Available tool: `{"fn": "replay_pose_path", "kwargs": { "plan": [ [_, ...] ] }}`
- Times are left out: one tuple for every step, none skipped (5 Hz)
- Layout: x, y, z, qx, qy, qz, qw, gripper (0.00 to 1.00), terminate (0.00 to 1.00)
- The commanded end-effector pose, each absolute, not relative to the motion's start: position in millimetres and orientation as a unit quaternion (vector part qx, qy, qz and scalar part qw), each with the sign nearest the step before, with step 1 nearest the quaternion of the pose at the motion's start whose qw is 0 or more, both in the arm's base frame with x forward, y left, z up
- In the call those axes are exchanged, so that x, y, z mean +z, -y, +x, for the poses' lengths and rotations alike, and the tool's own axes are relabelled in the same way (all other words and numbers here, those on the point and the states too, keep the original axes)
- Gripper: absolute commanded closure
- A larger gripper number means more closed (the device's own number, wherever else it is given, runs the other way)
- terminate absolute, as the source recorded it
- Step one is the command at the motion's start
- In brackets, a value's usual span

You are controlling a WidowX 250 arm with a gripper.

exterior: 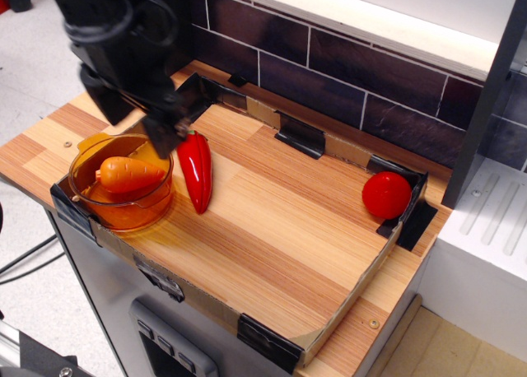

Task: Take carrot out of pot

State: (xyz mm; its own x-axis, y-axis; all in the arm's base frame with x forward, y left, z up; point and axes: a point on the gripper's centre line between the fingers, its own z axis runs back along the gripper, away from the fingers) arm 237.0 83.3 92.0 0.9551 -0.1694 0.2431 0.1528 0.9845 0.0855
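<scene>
In the single view, the task looks barely begun. The carrot (pixel 128 174) lies on its side inside the pot (pixel 122 202), tapered end toward the right, and nothing grips it. The pot sits at the front-left corner of the table (pixel 280 245), close against the low cardboard edging there. What is left, by my reading, is everything that counts: lowering onto the carrot, closing on it, lifting it over the pot's wall and setting it down outside.

The hand (pixel 140 118) hangs above the pot's back rim, just behind the carrot and apart from it. Its two dark fingers (pixel 165 134) point downward with a clear gap between them, so it appears spread and holds nothing; the picture is somewhat blurred there, so how wide the gap is I cannot tell.

For room: the red pepper (pixel 195 169) lies just beside the pot on its right, its stem end near the right finger, so a descent drifting rightward could knock it. The pot's low wall and its nearness to the front-left corner leave little slack on that side. To the right of the pepper the wooden surface is open all the way to the tomato (pixel 386 194), which rests by the far right corner against the black bracket (pixel 412 221). That middle stretch seems the natural place to put the carrot down.
</scene>
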Motion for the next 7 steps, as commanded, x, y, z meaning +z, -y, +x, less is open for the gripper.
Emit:
{"fn": "replay_pose_path", "kwargs": {
  "plan": [
    [86.8, -114.9, 248.1, -0.138, 0.102, 0.062, 0.983, 0.0, 0.0],
    [71.1, -119.4, 245.9, -0.147, 0.077, 0.062, 0.984, 0.0, 0.0],
    [56.5, -117.5, 242.7, -0.162, 0.059, 0.054, 0.983, 0.0, 0.0],
    [48.5, -116.0, 241.9, -0.164, 0.051, 0.049, 0.984, 0.0, 0.0],
    [42.2, -114.9, 240.0, -0.168, 0.048, 0.052, 0.983, 0.0, 0.0],
    [34.0, -115.2, 240.2, -0.167, 0.042, 0.056, 0.983, 0.0, 0.0],
    [26.4, -115.0, 239.7, -0.172, 0.041, 0.058, 0.983, 0.0, 0.0]
  ]
}}
